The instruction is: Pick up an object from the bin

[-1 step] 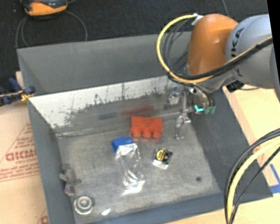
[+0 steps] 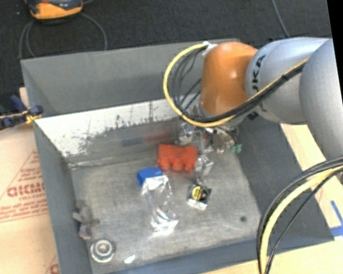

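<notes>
My gripper (image 2: 203,159) hangs below the arm's orange cover at the back right of the bin. It stands just right of a red block (image 2: 176,157) and touches or nearly touches that block's right end. A small black, yellow and white thing (image 2: 198,197) lies on the floor just in front of the gripper. A blue piece (image 2: 146,175) sits left of the red block, at the top of a crumpled clear plastic bag (image 2: 160,207).
A grey lumpy thing (image 2: 84,222) and a round metal cap (image 2: 102,248) lie at the bin's front left, with a small white scrap (image 2: 128,259) near the front wall. The arm and its cables cover the bin's right rim.
</notes>
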Controlling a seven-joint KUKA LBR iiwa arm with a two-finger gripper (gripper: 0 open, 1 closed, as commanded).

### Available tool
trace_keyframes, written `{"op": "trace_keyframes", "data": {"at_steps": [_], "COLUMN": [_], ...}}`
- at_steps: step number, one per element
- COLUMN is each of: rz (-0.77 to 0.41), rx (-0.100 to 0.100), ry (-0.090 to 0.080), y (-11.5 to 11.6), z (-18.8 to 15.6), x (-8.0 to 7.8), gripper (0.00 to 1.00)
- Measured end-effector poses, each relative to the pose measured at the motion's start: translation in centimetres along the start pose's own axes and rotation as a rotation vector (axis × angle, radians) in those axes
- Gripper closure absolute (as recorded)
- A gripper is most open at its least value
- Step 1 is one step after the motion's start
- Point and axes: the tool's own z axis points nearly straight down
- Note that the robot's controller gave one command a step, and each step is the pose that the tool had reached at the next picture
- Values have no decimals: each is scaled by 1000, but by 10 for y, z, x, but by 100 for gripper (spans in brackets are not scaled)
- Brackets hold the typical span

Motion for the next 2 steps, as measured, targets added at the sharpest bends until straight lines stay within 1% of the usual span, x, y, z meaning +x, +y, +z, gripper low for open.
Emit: {"op": "trace_keyframes", "data": {"at_steps": [1,2], "rz": [1,-252], "rx": [0,-2], "ry": [-6,-2], "y": [0,44], "z": [-2,-198], "x": [-1,9], "gripper": [100,100]}}
